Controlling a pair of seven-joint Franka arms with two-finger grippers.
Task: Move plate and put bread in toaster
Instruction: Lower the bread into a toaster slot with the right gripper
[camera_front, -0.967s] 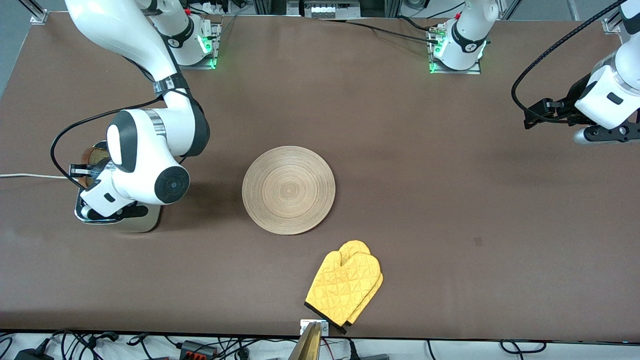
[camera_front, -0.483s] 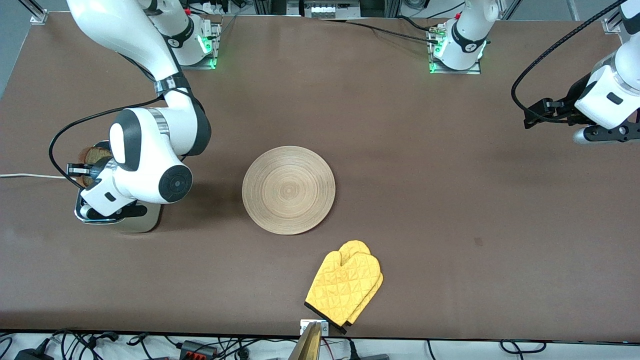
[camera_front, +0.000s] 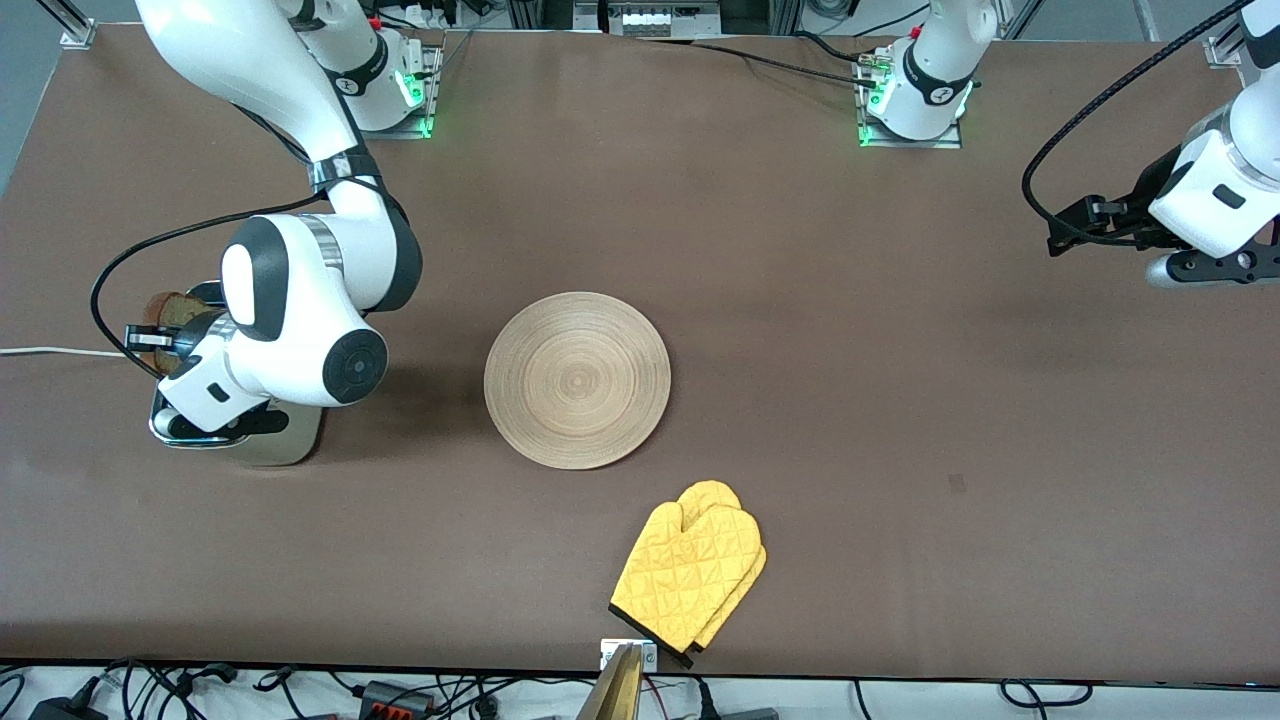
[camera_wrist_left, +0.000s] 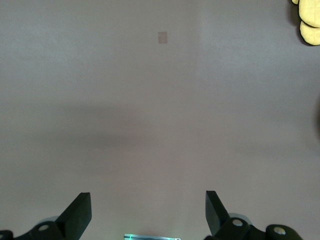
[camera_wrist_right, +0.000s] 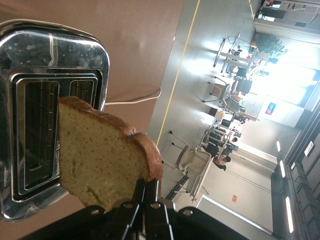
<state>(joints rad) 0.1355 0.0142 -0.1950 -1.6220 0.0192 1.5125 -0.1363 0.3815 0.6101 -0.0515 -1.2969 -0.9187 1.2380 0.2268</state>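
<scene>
- While my right gripper (camera_wrist_right: 145, 192) stays clamped on the bread (camera_wrist_right: 102, 157) by its crust edge, the arm has drifted a bit away from the plate (camera_front: 577, 380), over the toaster (camera_front: 262, 445) toward the cord (camera_front: 45, 352) end.
- Bread is in the air over the toaster's cord end, slice tilted, not in either slot yet; my read: alignment is off, needs re-centring before lowering.
- Plate lies flat on the table, well apart from the toaster, toward the left arm's end.
- My left gripper (camera_wrist_left: 147, 217) waits, fingers spread, nothing in it, well apart from the toaster.
- Front view: my arm covers most of the toaster; both slots hidden there, bread only peeks out.
</scene>
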